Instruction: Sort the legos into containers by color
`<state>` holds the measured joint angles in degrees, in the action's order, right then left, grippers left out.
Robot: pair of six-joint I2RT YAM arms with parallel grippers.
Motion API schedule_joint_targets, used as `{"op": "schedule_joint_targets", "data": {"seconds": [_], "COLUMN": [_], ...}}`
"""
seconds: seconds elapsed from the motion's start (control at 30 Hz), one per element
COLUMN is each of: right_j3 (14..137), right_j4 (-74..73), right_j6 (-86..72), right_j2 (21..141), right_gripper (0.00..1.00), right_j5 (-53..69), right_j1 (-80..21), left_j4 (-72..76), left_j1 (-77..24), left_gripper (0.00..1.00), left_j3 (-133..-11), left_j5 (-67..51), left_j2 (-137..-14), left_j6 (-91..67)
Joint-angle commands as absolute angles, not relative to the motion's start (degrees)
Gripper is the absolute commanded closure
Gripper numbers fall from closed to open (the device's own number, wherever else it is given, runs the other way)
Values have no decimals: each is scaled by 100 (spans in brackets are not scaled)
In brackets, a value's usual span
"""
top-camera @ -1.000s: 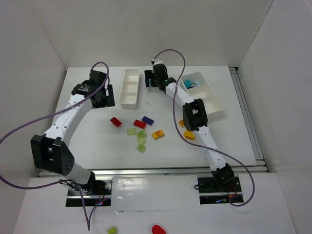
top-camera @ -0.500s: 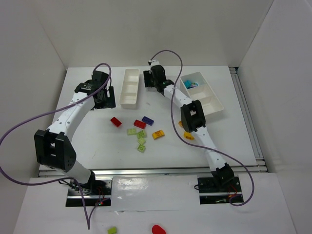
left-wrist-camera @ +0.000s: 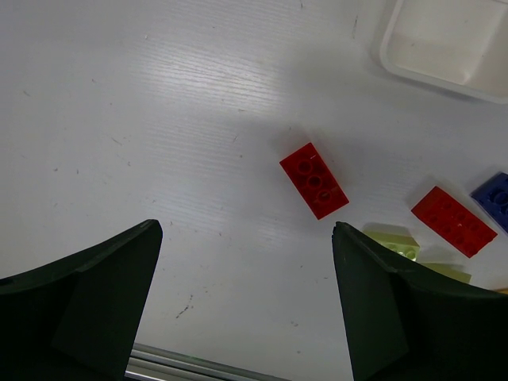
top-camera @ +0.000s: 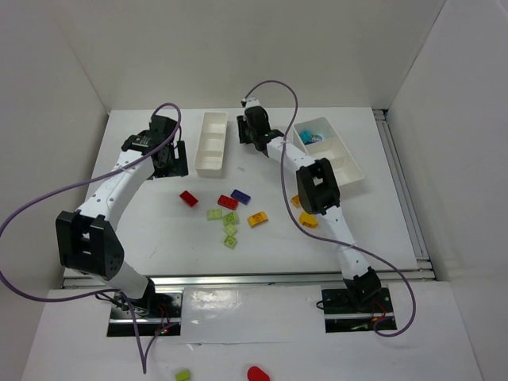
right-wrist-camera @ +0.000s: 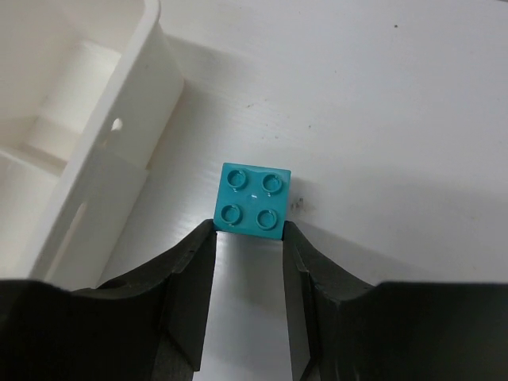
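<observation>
A cyan lego hangs just above the table beside the left container, and my right gripper is shut on its near sides. From above, that right gripper sits between the two white containers. My left gripper hangs open over bare table, with a red lego just ahead of it. Seen from the top, the left gripper is left of the loose legos: red, red, purple, several green and orange.
Cyan pieces lie in the right container's far compartment. Two yellow-orange legos sit under the right arm. A metal rail runs along the table's front edge. A green piece and a red piece lie below the table.
My right gripper's jaws have closed onto the cyan lego. The left arm's elbow shifted slightly, then held still.
</observation>
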<state>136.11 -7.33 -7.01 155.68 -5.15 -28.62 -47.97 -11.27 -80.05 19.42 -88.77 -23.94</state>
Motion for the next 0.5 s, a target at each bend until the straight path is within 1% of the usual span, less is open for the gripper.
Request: {"op": "schedule_joint_targets", "data": {"seconds": [0.0,0.07,0.13,0.17,0.2,0.27,0.37,0.47], "right_j3": [13029,12623,11894,11631,11106,10628,9933,9274], "right_j4": [-711,-826,-1045,-1098,-1229,-1370,-1669,-1556], "right_j6": [-913,-914,-914,-975,-1036,-1229,-1581,-1854], "right_j2": [14144,13487,13036,12573,12351,11729,11269,10768], "right_gripper": [84,86,88,88,88,88,88,88], "right_j5": [-729,-895,-1159,-1412,-1528,-1722,-1827,-1898], "right_j1": [-2927,-2927,-2979,-2979,-2979,-2787,-2374,-1935], "left_j4": [-4834,-4834,-4834,-4834,-4834,-4834,-4781,-4781], "left_j1": [-1090,-1090,-1090,-1090,-1090,-1090,-1090,-1090], "left_gripper": [3,3,3,3,3,3,3,3], "left_j3": [-8218,-8218,-8218,-8218,-8166,-8165,-8165,-8235], "left_j5": [1978,1917,1916,1916,1846,1846,1793,1793], "left_j2": [-8842,-8790,-8789,-8728,-8667,-8614,-8613,-8675], "left_j6": [-2320,-2320,-2320,-2320,-2320,-2320,-2320,-2320]}}
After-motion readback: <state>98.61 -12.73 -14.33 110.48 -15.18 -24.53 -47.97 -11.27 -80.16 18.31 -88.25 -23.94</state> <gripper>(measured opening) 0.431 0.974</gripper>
